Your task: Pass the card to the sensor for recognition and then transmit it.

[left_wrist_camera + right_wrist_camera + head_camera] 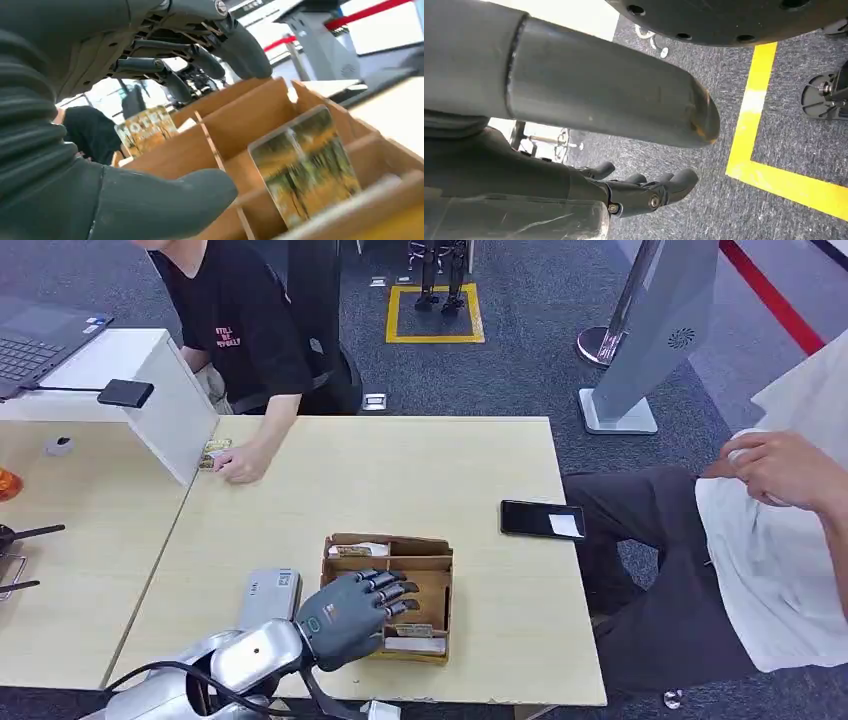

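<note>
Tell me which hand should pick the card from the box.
Left. The left hand hovers open over the box, fingers above a card. The right hand hangs over the floor.

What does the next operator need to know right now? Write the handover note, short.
Left hand: fingers apart over the cardboard card box, holding nothing.
Right hand: hangs over the carpeted floor, fingers loosely curled, nothing in it.
Cards: one stands in the box's near compartment, another in a farther one.
A person's hand rests at the table's far left edge, beside a small card.
Black phone lies on the table's right side.
Done: hand is over the box.
Left: grip a card, present it to the sensor, pass it on.
</note>
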{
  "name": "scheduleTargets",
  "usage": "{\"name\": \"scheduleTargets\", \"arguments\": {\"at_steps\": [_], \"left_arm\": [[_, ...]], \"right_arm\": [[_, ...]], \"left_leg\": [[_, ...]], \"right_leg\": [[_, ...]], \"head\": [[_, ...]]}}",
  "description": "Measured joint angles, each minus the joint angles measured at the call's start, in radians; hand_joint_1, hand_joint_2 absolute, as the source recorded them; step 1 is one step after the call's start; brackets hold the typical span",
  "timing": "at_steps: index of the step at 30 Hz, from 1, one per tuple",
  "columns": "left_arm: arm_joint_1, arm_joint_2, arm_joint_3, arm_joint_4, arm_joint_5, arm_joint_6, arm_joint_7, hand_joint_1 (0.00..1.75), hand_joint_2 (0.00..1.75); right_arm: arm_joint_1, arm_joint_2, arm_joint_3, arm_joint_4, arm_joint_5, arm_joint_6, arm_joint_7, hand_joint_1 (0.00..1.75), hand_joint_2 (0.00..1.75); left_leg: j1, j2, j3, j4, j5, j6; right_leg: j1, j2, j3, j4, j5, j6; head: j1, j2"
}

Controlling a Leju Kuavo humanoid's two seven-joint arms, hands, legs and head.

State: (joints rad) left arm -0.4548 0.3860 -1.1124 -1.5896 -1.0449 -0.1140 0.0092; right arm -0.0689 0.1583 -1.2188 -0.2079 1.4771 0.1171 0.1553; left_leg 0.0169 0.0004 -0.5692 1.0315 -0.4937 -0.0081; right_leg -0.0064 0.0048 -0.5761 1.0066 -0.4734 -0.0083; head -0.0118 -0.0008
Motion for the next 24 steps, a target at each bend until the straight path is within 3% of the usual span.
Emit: {"name": "scheduleTargets", "arguments": {"at_steps": [10,24], "left_arm": [[-0.009,-0.023,0.027,-0.008,-0.079,0.037,0.075,0.45,1.75],[-0.041,-0.032,0.085,0.0,-0.103,0.008,0.087,0.44,1.75]], "right_arm": [[0.001,0.0,0.0,0.0,0.002,-0.005,-0.005,0.0,0.0],[0.004,0.0,0.013,0.0,0.008,-0.003,-0.006,0.0,0.0]], "left_leg": [[0.0,0.0,0.0,0.0,0.0,0.0],[0.0,0.0,0.0,0.0,0.0,0.0]], "right_leg": [[0.0,0.0,0.0,0.0,0.0,0.0],[0.0,0.0,0.0,0.0,0.0,0.0]], "head": [[0.0,0.0],[0.0,0.0]]}}
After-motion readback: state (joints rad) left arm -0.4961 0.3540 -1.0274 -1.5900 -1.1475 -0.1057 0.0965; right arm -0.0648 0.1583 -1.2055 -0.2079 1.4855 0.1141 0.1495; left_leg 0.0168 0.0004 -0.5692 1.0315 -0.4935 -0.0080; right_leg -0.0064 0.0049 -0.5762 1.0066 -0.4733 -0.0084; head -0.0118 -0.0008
